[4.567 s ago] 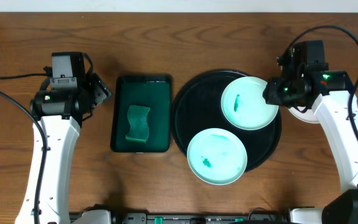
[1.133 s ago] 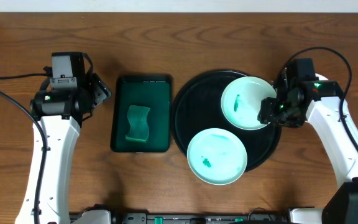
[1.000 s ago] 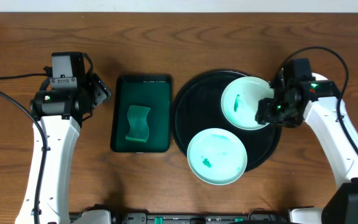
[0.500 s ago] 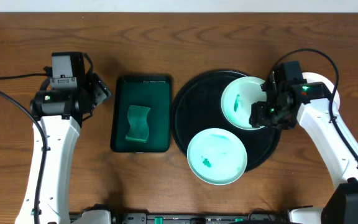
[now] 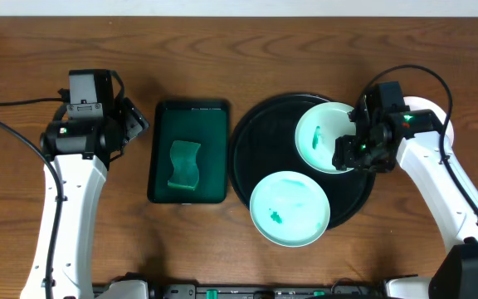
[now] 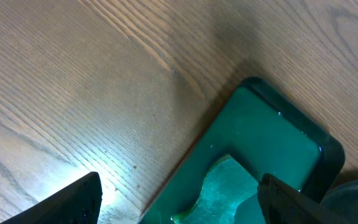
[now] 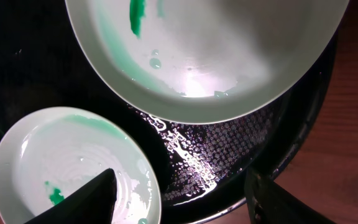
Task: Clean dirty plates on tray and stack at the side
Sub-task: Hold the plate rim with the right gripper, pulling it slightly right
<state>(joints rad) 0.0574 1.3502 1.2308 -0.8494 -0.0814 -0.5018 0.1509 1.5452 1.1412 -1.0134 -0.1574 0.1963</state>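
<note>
The round black tray (image 5: 247, 141) holds two plates. The upper plate (image 5: 322, 133) has a green streak, and the lower plate (image 5: 290, 208) carries green smears. A third white plate (image 5: 431, 109) lies on the table right of the tray, mostly hidden under my right arm. My right gripper (image 5: 347, 154) hovers open over the upper plate's lower right rim. In the right wrist view the upper plate (image 7: 204, 56), the lower plate (image 7: 55, 155) and the wet tray floor (image 7: 222, 155) lie below the right gripper (image 7: 182, 202), with nothing between its fingers. My left gripper (image 5: 135, 124) stands open.
A dark green rectangular tray (image 5: 210, 124) with a green sponge (image 5: 183, 164) sits left of the black tray. In the left wrist view the left gripper (image 6: 179, 205) hangs over the bare table left of this green tray (image 6: 272, 137) and the sponge (image 6: 225, 190). Bare wooden table surrounds both trays.
My right gripper has moved down from the upper plate's right rim to its lower right rim, then held still for the last half second. The left arm has not moved.
</note>
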